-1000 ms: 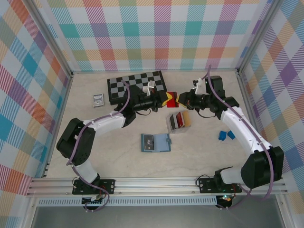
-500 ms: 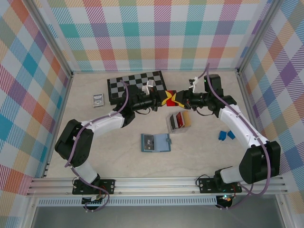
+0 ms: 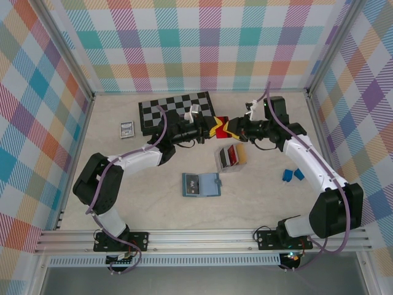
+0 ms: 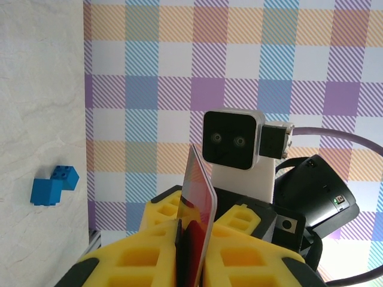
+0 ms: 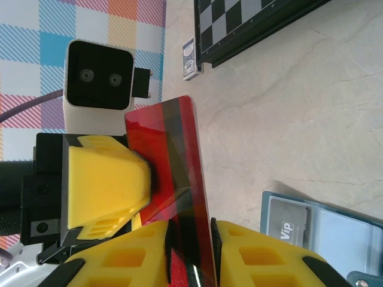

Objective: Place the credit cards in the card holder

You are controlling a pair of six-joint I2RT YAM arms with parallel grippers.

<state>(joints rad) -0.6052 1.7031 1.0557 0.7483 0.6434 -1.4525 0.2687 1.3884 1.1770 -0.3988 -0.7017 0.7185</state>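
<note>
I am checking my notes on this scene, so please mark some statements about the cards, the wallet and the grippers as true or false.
1. The left gripper and the right gripper both grip one red card. True.
2. The card holder lies closed. False: it lies open on the table.
3. The grey box holds cards. True.
4. The blue blocks sit on the chessboard. False: they lie on the table, apart from it.
</note>
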